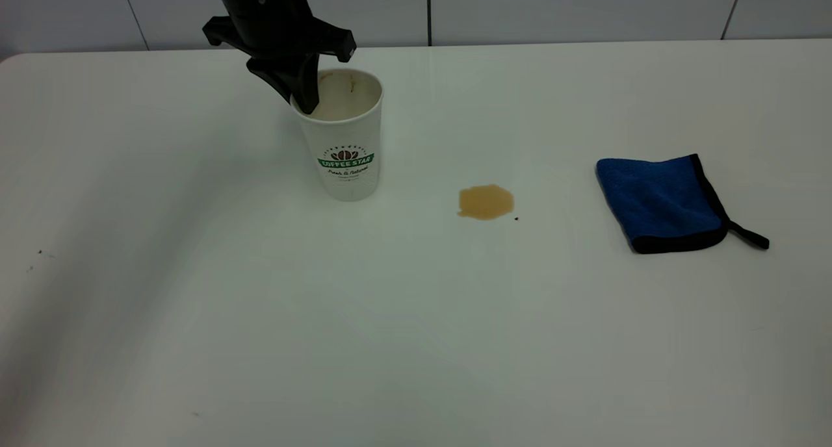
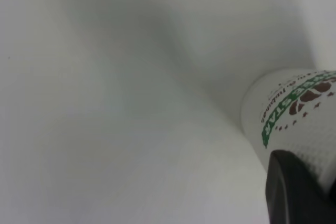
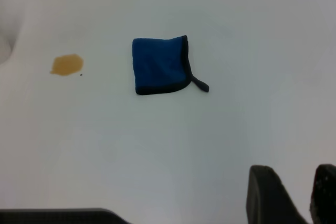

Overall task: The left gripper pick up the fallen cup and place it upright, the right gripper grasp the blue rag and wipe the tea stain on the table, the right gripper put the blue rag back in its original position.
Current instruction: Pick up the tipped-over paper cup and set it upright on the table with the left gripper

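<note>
The white "COFFEE STAR" cup (image 1: 344,148) stands upright on the white table (image 1: 260,317) at the back left. My left gripper (image 1: 304,101) comes down from above and is shut on the cup's near-left rim, one finger inside and one outside. In the left wrist view a black finger (image 2: 294,192) lies against the cup's printed wall (image 2: 294,114). The light-brown tea stain (image 1: 485,202) lies right of the cup. The blue rag (image 1: 660,203) lies flat farther right. My right gripper (image 3: 294,177) is open and empty, high above the table, and out of the exterior view. Its view shows the rag (image 3: 157,65) and the stain (image 3: 66,65).
A tiny dark speck (image 1: 516,218) sits just right of the stain. A few small specks (image 1: 40,253) lie near the table's left edge. A tiled wall runs behind the table's far edge.
</note>
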{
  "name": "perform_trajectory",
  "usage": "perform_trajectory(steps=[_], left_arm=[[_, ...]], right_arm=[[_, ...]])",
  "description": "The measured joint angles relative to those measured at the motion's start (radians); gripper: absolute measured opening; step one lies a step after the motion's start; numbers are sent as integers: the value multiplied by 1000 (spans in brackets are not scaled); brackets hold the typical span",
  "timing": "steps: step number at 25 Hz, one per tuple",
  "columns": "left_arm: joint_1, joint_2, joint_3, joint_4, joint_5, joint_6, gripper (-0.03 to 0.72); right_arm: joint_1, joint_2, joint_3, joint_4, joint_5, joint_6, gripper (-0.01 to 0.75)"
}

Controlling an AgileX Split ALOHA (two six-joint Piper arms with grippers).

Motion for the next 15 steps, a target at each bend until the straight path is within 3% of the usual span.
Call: perform_trajectory(steps=[3, 6, 12, 15], left_arm=[[0, 3, 0, 3, 2, 0, 37], [0, 5, 0, 6, 6, 0, 111], [0, -21, 0, 5, 7, 0, 415], [0, -74, -13, 5, 27, 1, 529]], right_arm=[[0, 0, 0, 0, 0, 0, 243], [0, 0, 0, 0, 0, 0, 243], [0, 0, 0, 0, 0, 0, 243], [0, 0, 0, 0, 0, 0, 243]])
